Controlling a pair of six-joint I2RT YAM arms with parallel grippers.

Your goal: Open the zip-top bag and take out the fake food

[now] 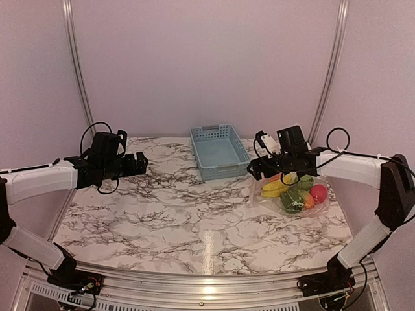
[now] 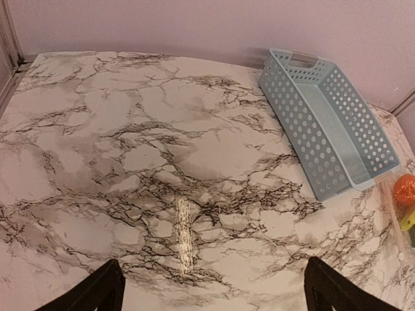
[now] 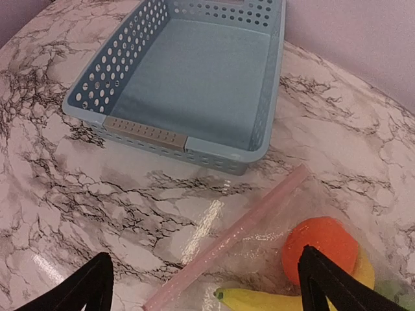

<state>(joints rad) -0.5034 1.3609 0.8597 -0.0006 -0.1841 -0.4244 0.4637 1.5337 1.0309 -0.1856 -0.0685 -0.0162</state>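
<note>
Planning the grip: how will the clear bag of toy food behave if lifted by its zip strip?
Probably floppy: the bag is thin, wrinkled film. The orange ball and banana inside look loose and may shift. Its glossy surface could slip.

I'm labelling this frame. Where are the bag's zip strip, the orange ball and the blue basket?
zip strip (image 3: pixel 227 236), right wrist view, midway along the strip.
orange ball (image 3: pixel 324 234), right wrist view, upper middle of its surface.
blue basket (image 3: pixel 194 84), right wrist view, bare floor inside.

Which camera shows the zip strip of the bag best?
The right wrist view: the strip runs close and sharp. The top view shows it as a small pale line. The left wrist view shows only a corner of the bag.
</note>
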